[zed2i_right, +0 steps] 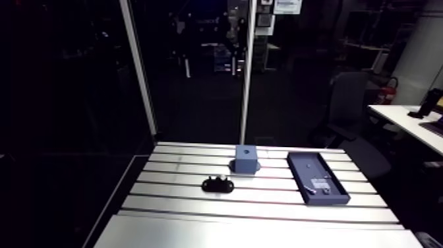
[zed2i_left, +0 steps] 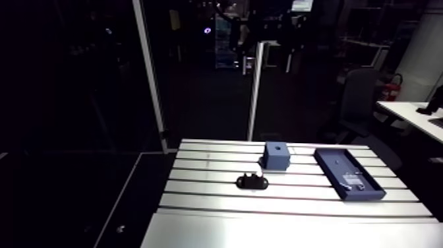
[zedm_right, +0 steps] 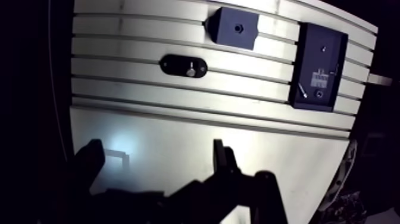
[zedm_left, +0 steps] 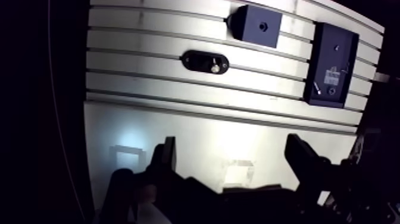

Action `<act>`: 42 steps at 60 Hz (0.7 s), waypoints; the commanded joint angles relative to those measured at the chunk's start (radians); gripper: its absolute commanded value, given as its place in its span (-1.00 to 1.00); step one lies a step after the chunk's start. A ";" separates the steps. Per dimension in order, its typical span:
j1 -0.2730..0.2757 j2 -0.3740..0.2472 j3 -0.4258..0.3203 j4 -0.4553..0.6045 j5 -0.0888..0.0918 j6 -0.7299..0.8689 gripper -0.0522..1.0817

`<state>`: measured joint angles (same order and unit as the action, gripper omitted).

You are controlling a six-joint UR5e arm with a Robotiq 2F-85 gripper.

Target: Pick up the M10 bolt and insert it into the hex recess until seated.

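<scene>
wrist view: bolt [zedm_left: 213, 67] sits well ahead of the parted fingers [zedm_left: 166, 157].

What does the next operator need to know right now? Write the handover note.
Gripper: open and empty, over the smooth front plate of the table, touching nothing.
Bolt: seemingly the shiny piece in the black holder, ahead of the gripper.
Blue block: beyond the holder and apart from it; the recess in its top looks empty.
Blue tray: beside the block, holding small parts.
Done: nothing yet.
Left: grasp the bolt, carry it to the block, insert it until seated.
</scene>
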<state>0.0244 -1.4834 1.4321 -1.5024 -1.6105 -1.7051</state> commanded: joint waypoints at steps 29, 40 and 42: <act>-0.009 -0.004 0.258 -0.322 0.001 0.004 -0.90; -0.012 -0.013 0.337 -0.494 0.023 0.005 -0.90; -0.012 -0.013 0.346 -0.505 0.031 0.005 -0.90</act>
<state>0.0148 -1.4913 1.7019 -1.8694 -1.6054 -1.7016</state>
